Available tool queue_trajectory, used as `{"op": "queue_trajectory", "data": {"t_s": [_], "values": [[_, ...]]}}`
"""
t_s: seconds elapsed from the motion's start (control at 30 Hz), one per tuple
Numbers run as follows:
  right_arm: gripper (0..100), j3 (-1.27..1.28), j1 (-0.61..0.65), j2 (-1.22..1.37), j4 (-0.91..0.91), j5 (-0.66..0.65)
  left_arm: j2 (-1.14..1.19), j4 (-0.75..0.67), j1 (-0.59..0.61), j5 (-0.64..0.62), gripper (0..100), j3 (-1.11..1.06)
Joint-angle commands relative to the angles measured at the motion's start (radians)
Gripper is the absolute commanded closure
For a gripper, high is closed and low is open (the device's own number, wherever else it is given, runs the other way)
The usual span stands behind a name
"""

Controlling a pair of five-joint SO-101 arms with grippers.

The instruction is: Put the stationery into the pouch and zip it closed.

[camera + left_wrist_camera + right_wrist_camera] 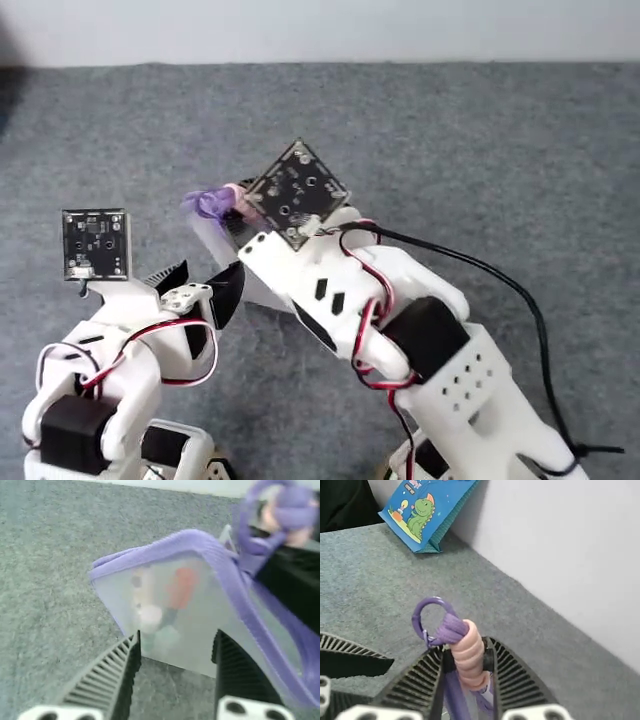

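Clenching the pink zip pull (469,661), my right claw (465,651) holds firm. My left claw (176,639) sits spread astride the see-through pouch (165,600), pens (180,587) inside, over the grey tabletop (45,580). I'd steady the pouch, then draw the zip evenly.

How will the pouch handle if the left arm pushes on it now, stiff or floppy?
Probably floppy: the pouch has thin translucent walls, stiffened only by its purple zip edge. It likely swings rather than slides, since the right gripper clamps its pink charm. The stationery inside may shift low.
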State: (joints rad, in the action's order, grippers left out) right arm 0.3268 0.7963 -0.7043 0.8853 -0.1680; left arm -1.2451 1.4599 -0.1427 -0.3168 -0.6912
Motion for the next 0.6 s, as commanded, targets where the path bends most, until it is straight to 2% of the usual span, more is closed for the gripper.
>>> {"op": "queue_trajectory", "data": {"t_s": [0.0, 0.2, 0.4, 0.57], "values": [[99.1, 0.014, 0.067, -0.021, 0.053, 0.068, 0.012, -0.054, 0.002, -0.021, 77, -0.001], [99.1, 0.008, 0.074, -0.025, 0.076, 0.109, 0.014, -0.169, -0.006, -0.021, 77, -0.059], [99.1, 0.017, 0.002, 0.001, -0.091, 0.106, 0.014, -0.158, -0.021, -0.017, 77, -0.065], [99.1, 0.017, 0.002, 0.045, -0.265, 0.094, 0.014, -0.164, -0.144, -0.018, 81, -0.062]]}}
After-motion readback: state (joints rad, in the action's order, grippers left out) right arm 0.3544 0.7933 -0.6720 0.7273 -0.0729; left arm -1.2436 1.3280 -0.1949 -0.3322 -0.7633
